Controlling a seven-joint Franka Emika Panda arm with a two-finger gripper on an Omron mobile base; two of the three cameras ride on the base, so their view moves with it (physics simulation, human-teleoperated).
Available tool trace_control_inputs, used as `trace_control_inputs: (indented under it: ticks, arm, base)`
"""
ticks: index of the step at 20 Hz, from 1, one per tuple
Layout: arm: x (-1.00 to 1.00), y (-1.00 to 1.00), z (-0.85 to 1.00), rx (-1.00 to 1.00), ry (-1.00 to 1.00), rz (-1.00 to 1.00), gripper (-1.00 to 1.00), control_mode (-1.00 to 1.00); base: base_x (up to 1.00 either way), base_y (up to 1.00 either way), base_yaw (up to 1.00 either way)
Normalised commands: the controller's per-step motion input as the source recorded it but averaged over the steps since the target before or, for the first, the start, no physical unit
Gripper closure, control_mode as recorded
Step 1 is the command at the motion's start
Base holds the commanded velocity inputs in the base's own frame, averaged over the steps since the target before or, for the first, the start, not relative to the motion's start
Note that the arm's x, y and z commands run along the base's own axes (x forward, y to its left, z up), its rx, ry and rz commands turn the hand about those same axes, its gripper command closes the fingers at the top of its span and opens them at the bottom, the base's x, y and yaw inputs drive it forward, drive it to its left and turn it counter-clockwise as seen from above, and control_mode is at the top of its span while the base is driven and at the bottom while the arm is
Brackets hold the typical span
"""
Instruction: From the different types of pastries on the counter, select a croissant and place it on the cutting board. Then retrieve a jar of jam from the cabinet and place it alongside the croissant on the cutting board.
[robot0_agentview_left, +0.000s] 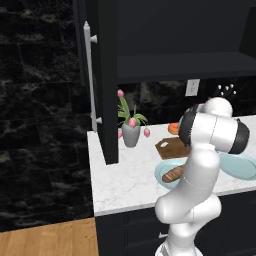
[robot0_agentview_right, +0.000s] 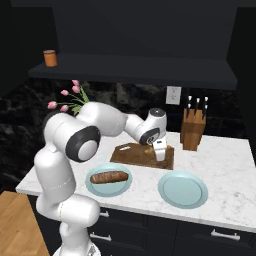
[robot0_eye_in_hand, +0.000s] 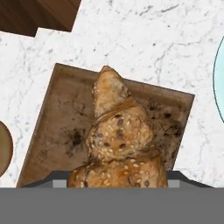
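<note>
Pincer (robot0_agentview_right: 160, 156) is down over the cutting board (robot0_agentview_right: 131, 155), clenched around the croissant (robot0_eye_in_hand: 120, 140); in the hand view the croissant sits between the fingers right at the bottom edge, seeded golden-tan, its point running up across the board (robot0_eye_in_hand: 61, 127). Can't tell from the frames whether it's touching the board or just above it. One board, dark brown, lying on the white marble bench (robot0_agentview_right: 230, 165) with its handle hole toward the left in the right base view. Two pale-teal plates (robot0_agentview_right: 183, 190) at the front of the bench: the left plate (robot0_agentview_right: 93, 186) carries one long brown loaf pastry (robot0_agentview_right: 109, 177), the right one is bare. One orange doughnut (robot0_agentview_left: 173, 128) sits behind the board in the left base view, partly hidden by the arm. One jar of jam (robot0_agentview_right: 50, 58), orange-red, stands on the dark cabinet shelf (robot0_agentview_right: 130, 75) up left, well apart from the board. Cabinet door (robot0_agentview_left: 102, 80) is swung open, one long silver bar handle (robot0_agentview_left: 90, 75) on it. One grey vase of pink tulips (robot0_agentview_left: 131, 127) on the bench beside the door. One wooden knife block (robot0_agentview_right: 193, 129) near the back wall, right of the board. One wall outlet (robot0_agentview_right: 173, 95) above the bench.
</note>
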Motion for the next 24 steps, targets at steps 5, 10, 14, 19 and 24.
trace_control_inputs:
  ticks: [5, 10, 14, 19, 24]
  arm:
    - [0.24, -0.01, -0.08, 0.00, 0.00, 0.03, -1.00, -1.00]
    - [0.11, -0.04, 0.00, 0.00, 0.01, 0.01, -1.00, -1.00]
    - [0.00, -0.08, 0.15, 0.00, 0.00, 0.01, -1.00, -1.00]
    - [-0.06, 0.04, 0.80, 0.00, -0.08, 0.10, -1.00, -1.00]
    - [-0.41, 0.09, 0.62, -0.08, -0.27, 0.28, -1.00, -1.00]
  base:
    - [0.00, 0.00, 0.00]
    - [0.00, 0.00, 0.00]
    - [0.00, 0.00, 0.00]
    - [0.00, 0.00, 0.00]
    - [0.00, 0.00, 0.00]
